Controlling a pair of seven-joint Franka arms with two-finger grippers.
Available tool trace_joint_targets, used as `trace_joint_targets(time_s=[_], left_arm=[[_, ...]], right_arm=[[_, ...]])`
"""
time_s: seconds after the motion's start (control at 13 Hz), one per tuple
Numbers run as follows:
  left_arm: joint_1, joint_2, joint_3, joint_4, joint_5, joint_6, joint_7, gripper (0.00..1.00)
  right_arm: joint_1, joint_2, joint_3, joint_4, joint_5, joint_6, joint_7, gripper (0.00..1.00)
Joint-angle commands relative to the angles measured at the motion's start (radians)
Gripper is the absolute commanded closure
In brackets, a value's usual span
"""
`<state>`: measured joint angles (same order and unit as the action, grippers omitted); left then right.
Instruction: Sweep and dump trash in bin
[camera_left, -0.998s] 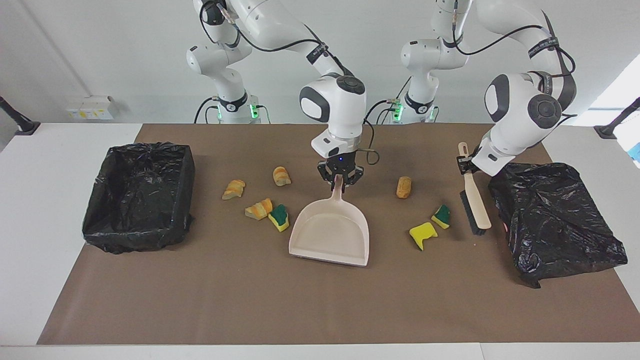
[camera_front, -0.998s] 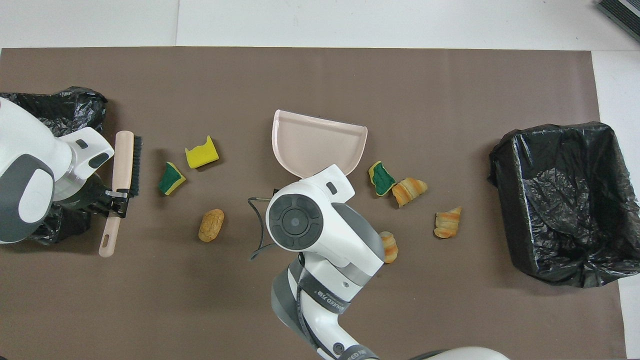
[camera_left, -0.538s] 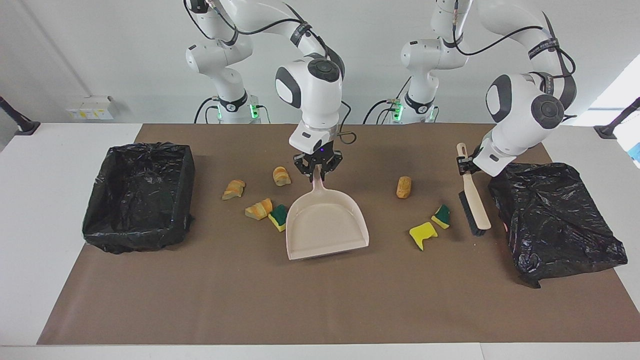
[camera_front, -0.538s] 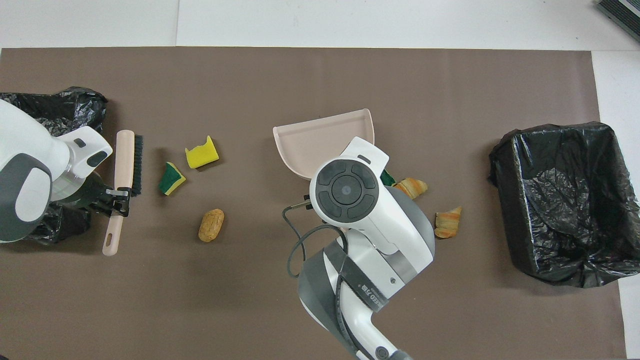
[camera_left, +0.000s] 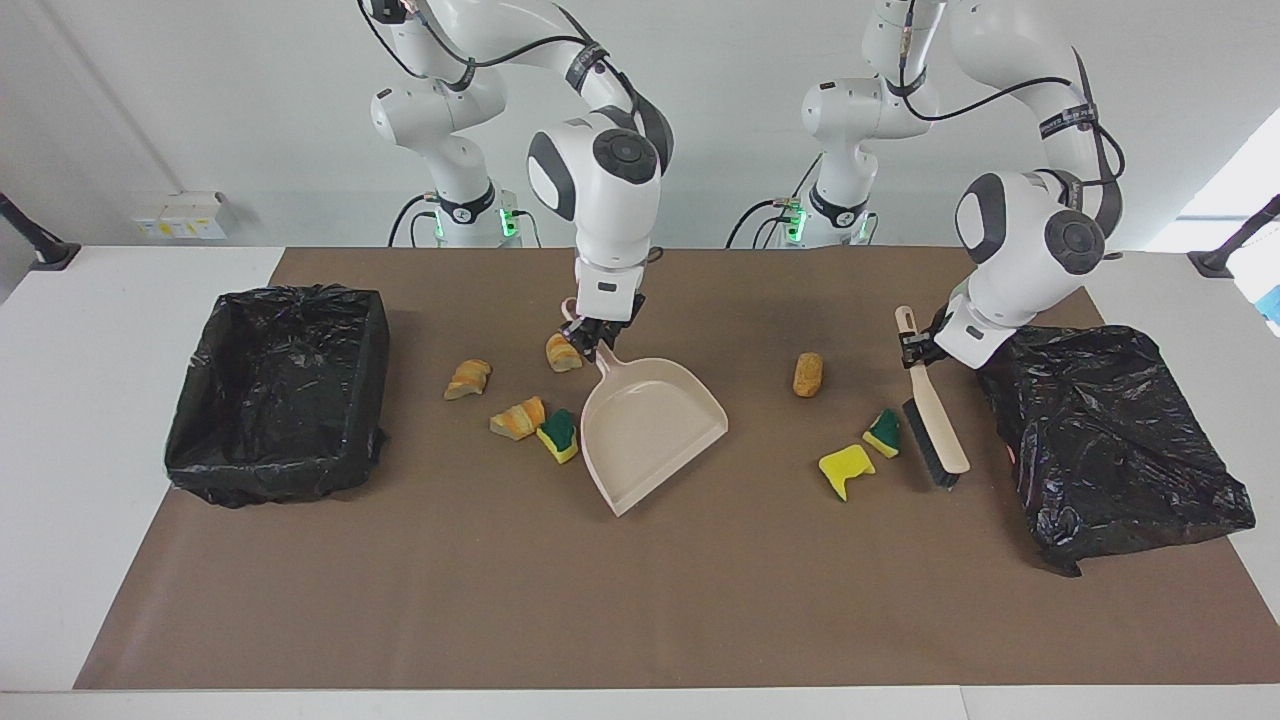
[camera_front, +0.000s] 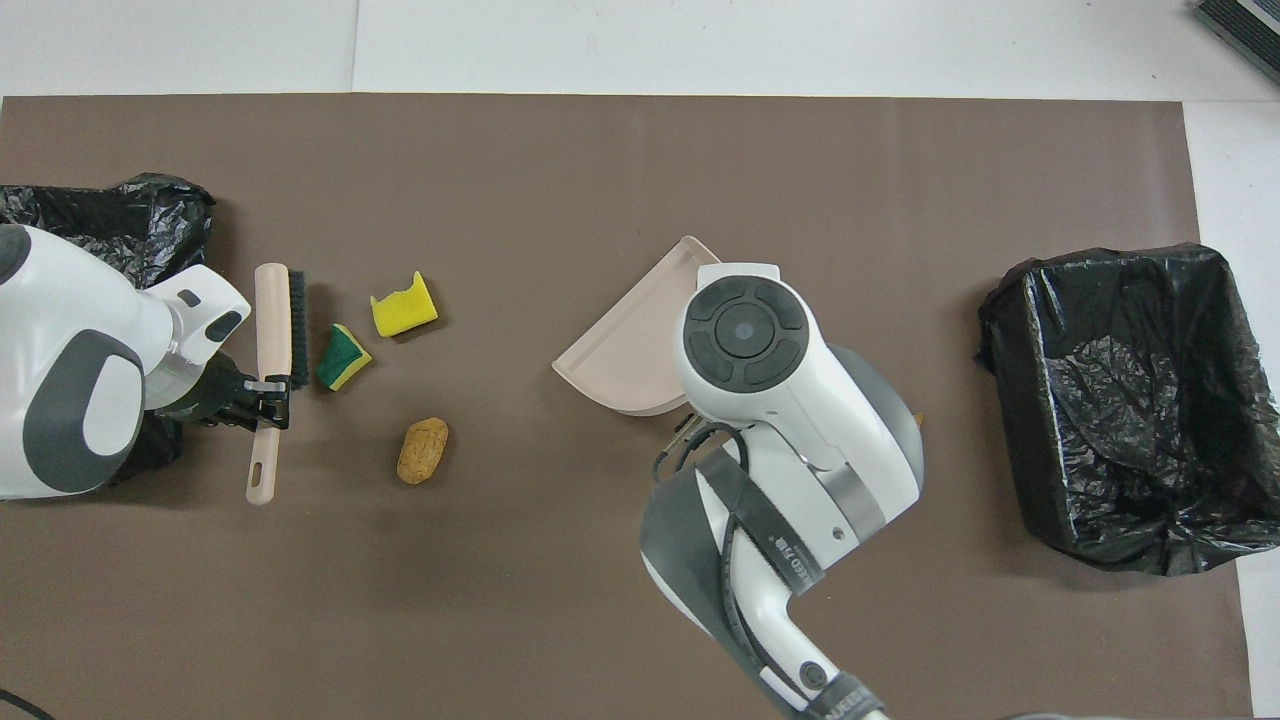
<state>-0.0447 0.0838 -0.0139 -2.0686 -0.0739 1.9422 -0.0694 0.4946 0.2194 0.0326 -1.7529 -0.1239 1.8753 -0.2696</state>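
Seven scraps: all of the trash (camera_left: 520, 418) lies on the counter (camera_left: 640, 600); none is in the dustpan (camera_left: 650, 428) or the bin (camera_left: 275, 395), so judging by this the sweeping and dumping are all left to do.
Trash near the bin: four pieces lie beside the dustpan toward the right arm's end of the counter, a green-backed sponge piece (camera_left: 558, 436) close against the pan's side.
Trash near the brush: a bread chunk (camera_front: 422, 451), a green-backed sponge (camera_front: 342, 356) and a yellow sponge (camera_front: 403, 305) lie between brush and pan.
Right claw (camera_left: 590, 340): clamped together on the dustpan's handle.
Dustpan axis: long axis runs slantwise, handle toward the robots, open mouth facing away from them and turned toward the left arm's end; its mouth corner is on the counter.
Left claw (camera_left: 915, 348): clamped on the handle of the brush (camera_left: 932, 415).
Brush axis: handle end toward the robots, bristles (camera_front: 297, 330) facing the sponge pieces, just beside the green one.
Spare bag: a crumpled black bag (camera_left: 1110, 440) lies at the left arm's end.
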Motion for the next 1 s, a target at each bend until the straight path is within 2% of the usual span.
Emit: trace_joint_targets(time_s=[0.0, 0.15, 0.23, 0.38, 0.92], left_arm=[[-0.036, -0.025, -0.001, -0.077, -0.012, 0.089, -0.053, 1.0], [-0.053, -0.026, -0.004, -0.082, -0.017, 0.093, -0.084, 1.0], [-0.079, -0.026, -0.004, -0.082, -0.039, 0.109, -0.114, 1.0], [-0.127, -0.027, -0.004, -0.085, -0.043, 0.118, -0.144, 1.0], [-0.253, -0.041, -0.006, -0.099, -0.064, 0.118, -0.15, 1.0]], right_arm=[[-0.047, -0.028, 0.009, -0.028, 0.018, -0.027, -0.354, 1.0], [-0.06, -0.028, 0.009, -0.034, 0.017, -0.027, -0.46, 1.0], [-0.074, -0.029, 0.009, -0.054, 0.017, 0.002, -0.577, 1.0], [-0.109, -0.029, 0.009, -0.123, 0.018, 0.133, -0.776, 1.0], [-0.102, -0.022, 0.009, -0.178, 0.05, 0.222, -0.832, 1.0]])
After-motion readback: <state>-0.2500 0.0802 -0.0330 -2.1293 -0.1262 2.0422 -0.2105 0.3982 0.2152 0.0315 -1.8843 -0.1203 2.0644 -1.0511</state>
